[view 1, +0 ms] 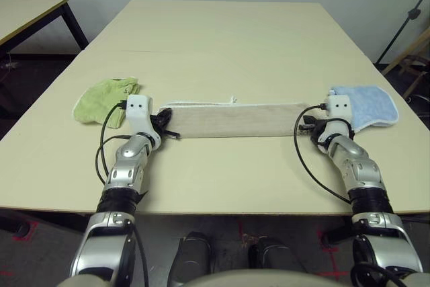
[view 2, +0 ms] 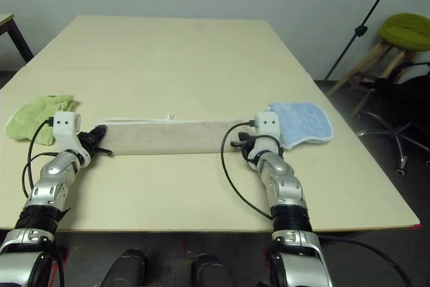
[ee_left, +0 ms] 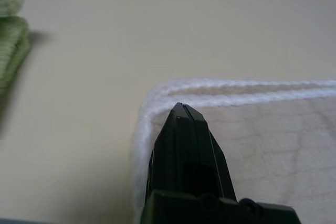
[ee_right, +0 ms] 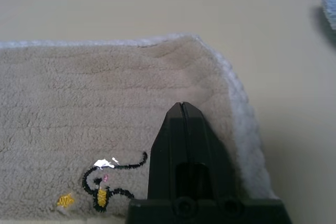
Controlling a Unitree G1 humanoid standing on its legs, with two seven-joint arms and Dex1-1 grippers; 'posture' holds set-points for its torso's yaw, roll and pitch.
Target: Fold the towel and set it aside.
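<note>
The towel (view 1: 232, 120), beige with white edging, lies folded into a long narrow strip across the table's near half. My left gripper (view 1: 168, 128) is at its left end, shut, its tips (ee_left: 181, 109) resting over the towel's corner just inside the white edging (ee_left: 157, 95). At the right end my right gripper (view 1: 306, 124) is also shut, tips (ee_right: 181, 107) lying on the beige pile near a small dark logo (ee_right: 105, 182). No cloth shows between either pair of fingers.
A lime-green cloth (view 1: 106, 99) lies crumpled just left of my left gripper. A light-blue cloth (view 1: 366, 105) lies just right of my right gripper. A second table (view 1: 30, 15) stands at far left; a stool (view 2: 406, 31) and stand are at right.
</note>
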